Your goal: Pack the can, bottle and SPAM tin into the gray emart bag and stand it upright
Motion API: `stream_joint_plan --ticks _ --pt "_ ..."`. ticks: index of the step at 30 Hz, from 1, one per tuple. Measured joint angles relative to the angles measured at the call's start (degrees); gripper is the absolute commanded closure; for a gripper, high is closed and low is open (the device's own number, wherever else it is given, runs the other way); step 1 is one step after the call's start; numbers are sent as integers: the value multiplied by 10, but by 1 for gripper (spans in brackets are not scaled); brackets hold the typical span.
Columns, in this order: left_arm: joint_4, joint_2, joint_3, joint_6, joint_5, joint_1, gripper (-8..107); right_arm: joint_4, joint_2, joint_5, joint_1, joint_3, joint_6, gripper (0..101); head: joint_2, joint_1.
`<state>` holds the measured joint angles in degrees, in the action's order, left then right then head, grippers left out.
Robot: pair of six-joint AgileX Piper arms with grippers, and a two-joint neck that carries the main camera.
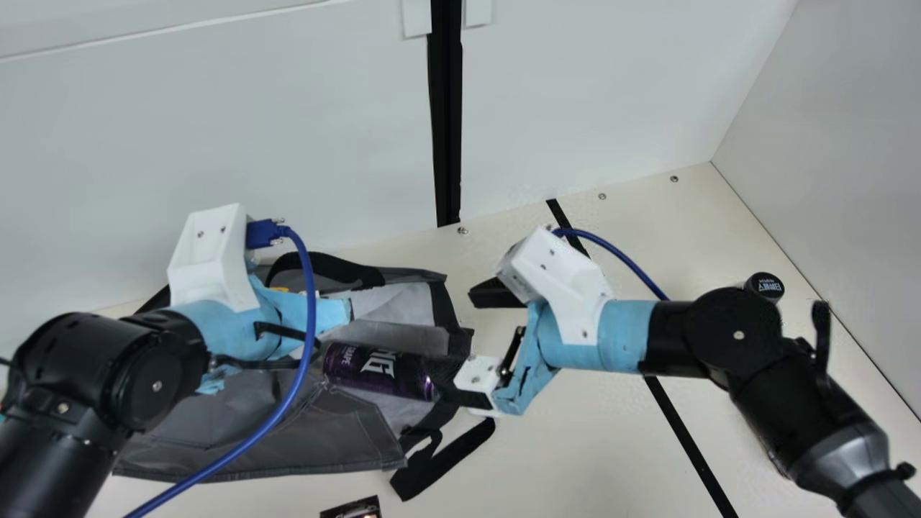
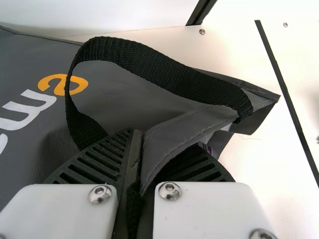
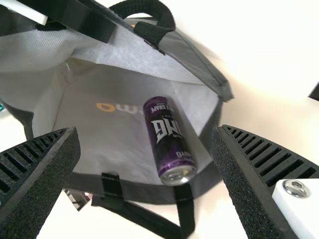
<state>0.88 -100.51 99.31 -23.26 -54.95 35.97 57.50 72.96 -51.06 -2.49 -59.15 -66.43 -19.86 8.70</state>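
The gray emart bag [image 1: 288, 432] lies on its side, its mouth facing right. My left gripper [image 1: 320, 344] is at its upper rim; in the left wrist view that gripper [image 2: 137, 149] is shut on a fold of the bag [image 2: 174, 130]. The purple can [image 1: 375, 370] lies inside near the mouth. My right gripper [image 1: 471, 342] stands open at the mouth, one finger overlapping the can's end in the main view. In the right wrist view, the can [image 3: 168, 137] lies beyond the open right gripper [image 3: 147, 130], on the bag's inner wall [image 3: 104, 134].
A round black cap [image 1: 764, 285] shows behind my right arm. A small dark printed item [image 1: 352, 508] is at the main view's bottom edge. Black straps [image 1: 442, 460] spread from the bag's mouth onto the table [image 1: 575, 446]. White walls stand behind and at the right.
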Motion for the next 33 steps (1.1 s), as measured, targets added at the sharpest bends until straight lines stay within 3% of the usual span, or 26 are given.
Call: stream_joint_plan --ticks 9,17,33 --pt "0 0 0 0 0 0 107 -30 -28 -46 -62 -11 7 6 0 0" --pt "0 0 0 0 0 0 107 -64 -47 -61 -106 -22 30 6 -1 -1" --pt "0 0 0 0 0 0 107 -199 -94 -16 -144 -37 154 6 -1 0"
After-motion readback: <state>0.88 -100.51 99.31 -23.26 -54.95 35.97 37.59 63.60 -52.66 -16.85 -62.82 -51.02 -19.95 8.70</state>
